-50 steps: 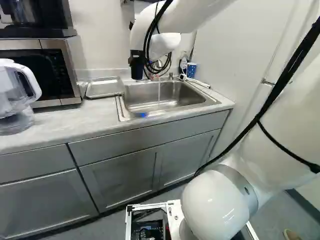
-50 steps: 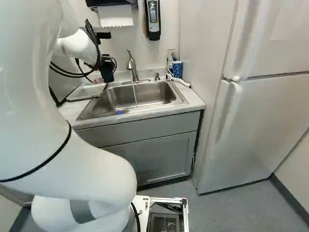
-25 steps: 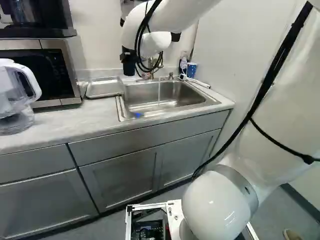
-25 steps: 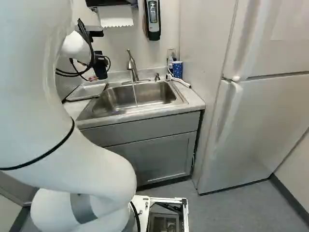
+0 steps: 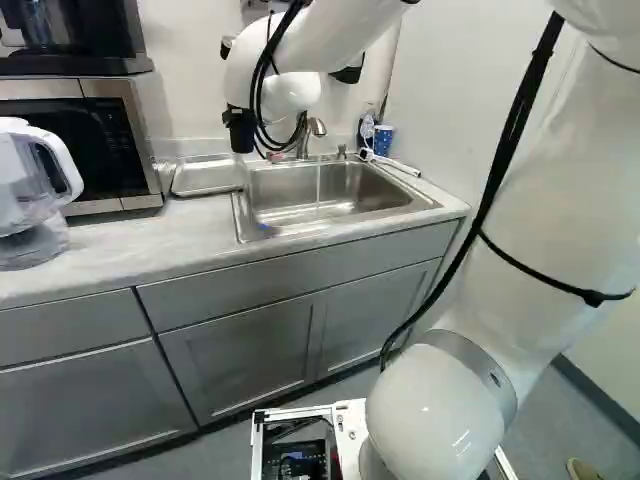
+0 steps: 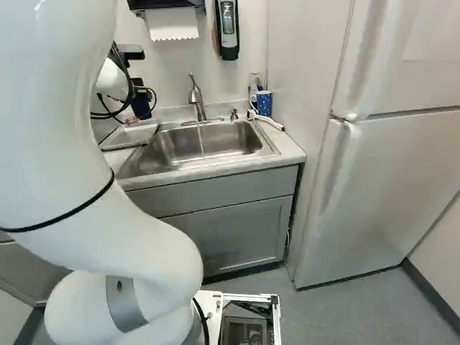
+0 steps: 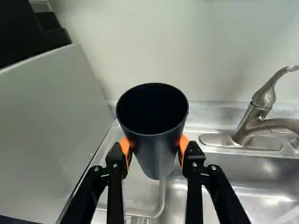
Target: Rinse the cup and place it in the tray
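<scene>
Wrist view: The gripper [image 7: 154, 145] is closed on the dark cup [image 7: 158, 140], with one orange pad [image 7: 183, 143] against each side. The cup's mouth is uncovered. The tray [image 7: 140, 200] lies below and beyond the cup; the side of the microwave [image 7: 46, 130] borders it, and the faucet [image 7: 252, 123] stands well apart on the opposite side.

Left base view: The base has not moved. The arm [image 5: 335, 35] has carried the cup leftward, to the upper left of centre, near the tray's sink-side end. The water stream [image 5: 318, 180] runs into the sink [image 5: 420, 203] clear of the cup. Rinsing is judged complete; transfer to the tray is the probable step.

Right base view: The cup hangs at the upper left, having shifted away from the faucet. Open room lies above the tray. Caution: the microwave and the tray's raised rim limit sideways travel; lower the cup only once its base is inside the rim.
</scene>
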